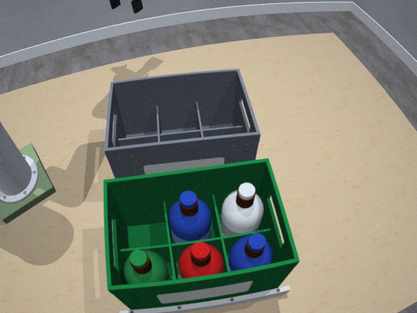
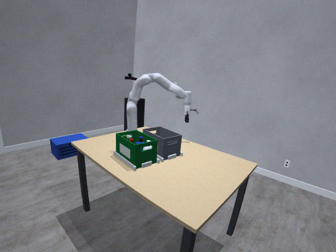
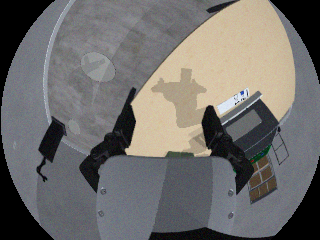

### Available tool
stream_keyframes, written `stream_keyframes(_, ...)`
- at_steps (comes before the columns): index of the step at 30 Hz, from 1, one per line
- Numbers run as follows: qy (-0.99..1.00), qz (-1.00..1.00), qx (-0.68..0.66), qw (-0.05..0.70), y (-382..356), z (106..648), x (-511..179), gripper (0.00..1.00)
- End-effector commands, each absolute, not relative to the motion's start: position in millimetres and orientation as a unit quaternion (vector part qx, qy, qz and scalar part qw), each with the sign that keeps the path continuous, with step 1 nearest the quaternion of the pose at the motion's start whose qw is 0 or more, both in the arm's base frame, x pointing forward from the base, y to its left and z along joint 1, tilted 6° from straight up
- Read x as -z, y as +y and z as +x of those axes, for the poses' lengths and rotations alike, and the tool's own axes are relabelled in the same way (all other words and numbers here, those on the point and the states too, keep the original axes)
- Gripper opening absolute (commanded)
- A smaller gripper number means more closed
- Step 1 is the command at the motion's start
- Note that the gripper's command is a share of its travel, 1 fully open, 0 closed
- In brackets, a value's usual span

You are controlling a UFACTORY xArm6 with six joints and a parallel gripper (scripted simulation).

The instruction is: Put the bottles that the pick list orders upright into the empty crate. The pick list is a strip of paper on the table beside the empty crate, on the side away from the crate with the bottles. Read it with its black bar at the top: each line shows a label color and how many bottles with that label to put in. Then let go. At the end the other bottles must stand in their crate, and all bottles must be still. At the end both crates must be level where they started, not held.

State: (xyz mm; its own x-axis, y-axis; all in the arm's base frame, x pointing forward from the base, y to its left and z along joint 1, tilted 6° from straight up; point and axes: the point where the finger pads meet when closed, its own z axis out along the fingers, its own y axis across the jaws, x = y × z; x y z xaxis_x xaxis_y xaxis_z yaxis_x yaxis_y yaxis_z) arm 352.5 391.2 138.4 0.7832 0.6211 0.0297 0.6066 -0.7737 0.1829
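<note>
Surface [image 2: 195,173] of pale wood carries two crates side by side, with the green crate [image 1: 188,175] as the landmark. A small gap away from its far side stands the grey crate [image 1: 247,101], its compartments holding no bottles. The white arm [image 2: 160,80] rises from its base behind the green crate and reaches out above and beyond the grey one. Inside the green crate stand five bottles: a blue one [image 1: 189,215] and a white one [image 1: 243,208] in the row nearer the grey crate, then a green one [image 1: 144,266], a red one [image 1: 201,259] and another blue one [image 1: 251,252]; the sixth compartment holds none. The tool [image 3: 167,123] hangs high beyond the grey crate, fingers spread wide, gripping nothing. A paper strip [image 3: 236,100] lies beyond the grey crate; its lines are too small to read.
</note>
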Motion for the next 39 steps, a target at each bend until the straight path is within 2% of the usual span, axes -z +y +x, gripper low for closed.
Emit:
stream_keyframes(1,0.326,0.941,-0.046,0.081,392,353,-140,1.00)
stream_keyframes(17,0.326,0.941,-0.046,0.081,392,353,-140,1.00)
stream_keyframes(18,0.326,0.941,-0.046,0.081,393,353,-145,0.65)
stream_keyframes(39,0.326,0.941,-0.046,0.080,403,349,-240,0.65)
